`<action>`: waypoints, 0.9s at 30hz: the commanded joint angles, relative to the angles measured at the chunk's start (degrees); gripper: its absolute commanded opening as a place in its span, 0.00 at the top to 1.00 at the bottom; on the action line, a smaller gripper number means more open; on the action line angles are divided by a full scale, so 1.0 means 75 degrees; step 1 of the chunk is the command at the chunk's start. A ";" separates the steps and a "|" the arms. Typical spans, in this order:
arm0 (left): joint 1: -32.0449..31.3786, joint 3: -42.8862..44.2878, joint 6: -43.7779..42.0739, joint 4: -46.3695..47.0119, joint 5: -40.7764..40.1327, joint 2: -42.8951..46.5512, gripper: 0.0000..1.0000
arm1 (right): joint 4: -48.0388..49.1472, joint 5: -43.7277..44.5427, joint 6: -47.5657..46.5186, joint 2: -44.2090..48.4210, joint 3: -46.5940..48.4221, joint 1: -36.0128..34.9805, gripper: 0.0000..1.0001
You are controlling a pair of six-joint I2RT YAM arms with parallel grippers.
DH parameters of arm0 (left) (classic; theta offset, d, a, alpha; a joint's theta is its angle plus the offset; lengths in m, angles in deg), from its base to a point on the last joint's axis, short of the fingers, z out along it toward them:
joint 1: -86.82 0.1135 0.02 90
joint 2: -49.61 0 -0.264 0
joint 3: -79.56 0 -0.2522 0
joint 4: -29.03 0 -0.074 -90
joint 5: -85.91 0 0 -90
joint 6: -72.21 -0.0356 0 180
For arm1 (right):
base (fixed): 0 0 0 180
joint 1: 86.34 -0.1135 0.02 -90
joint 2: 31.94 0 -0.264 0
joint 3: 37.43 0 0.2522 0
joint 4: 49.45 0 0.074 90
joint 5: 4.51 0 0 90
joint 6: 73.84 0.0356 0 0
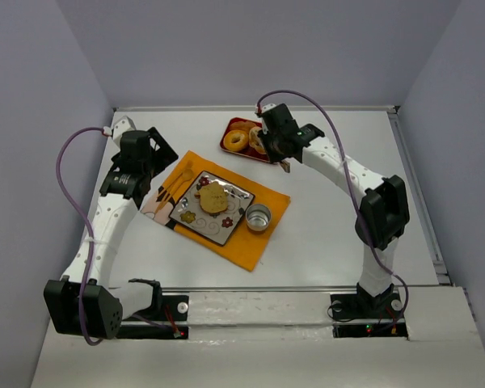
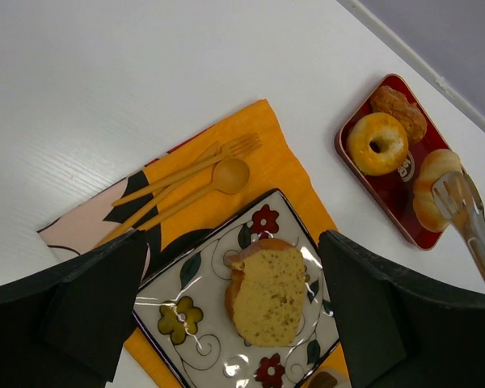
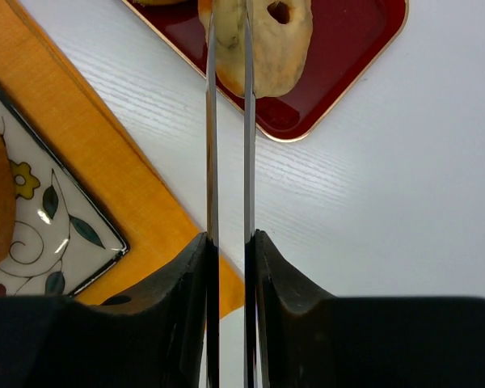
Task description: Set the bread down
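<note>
My right gripper (image 3: 229, 242) is shut on a pair of metal tongs (image 3: 228, 153). The tongs' tips are pinched close together at the left part of a pale ring-shaped bread (image 3: 275, 44) lying in the red tray (image 3: 352, 61). The same tray (image 2: 385, 196) also holds a glazed ring (image 2: 377, 143) and a brown piece (image 2: 400, 109). A yellow bread slice (image 2: 268, 295) lies on the flowered square plate (image 2: 182, 323). My left gripper (image 2: 230, 271) hangs open to the left of that plate, holding nothing. From above, the right gripper (image 1: 281, 139) sits over the tray and the left gripper (image 1: 155, 155) hangs left of the plate.
An orange mat (image 1: 255, 242) lies under the plate. A wooden fork and spoon (image 2: 198, 176) rest on its left part. A small metal cup (image 1: 259, 217) stands on the mat right of the plate. Grey walls enclose the white table.
</note>
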 commanded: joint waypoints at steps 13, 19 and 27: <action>0.0019 -0.0104 0.0104 -0.0144 -0.0080 0.1008 0.01 | 0.0903 -0.2138 -0.1073 0.2724 -0.1426 -0.1436 0.77; 0.0019 -0.0315 0.0221 -0.0390 -0.0326 0.1313 0.01 | 0.1032 -0.2408 -0.0967 0.2607 -0.1919 -0.2105 0.76; 0.0019 -0.0339 0.0210 -0.0484 -0.0397 0.1431 0.01 | 0.1020 -0.1379 -0.0639 0.2034 -0.2165 -0.2539 0.75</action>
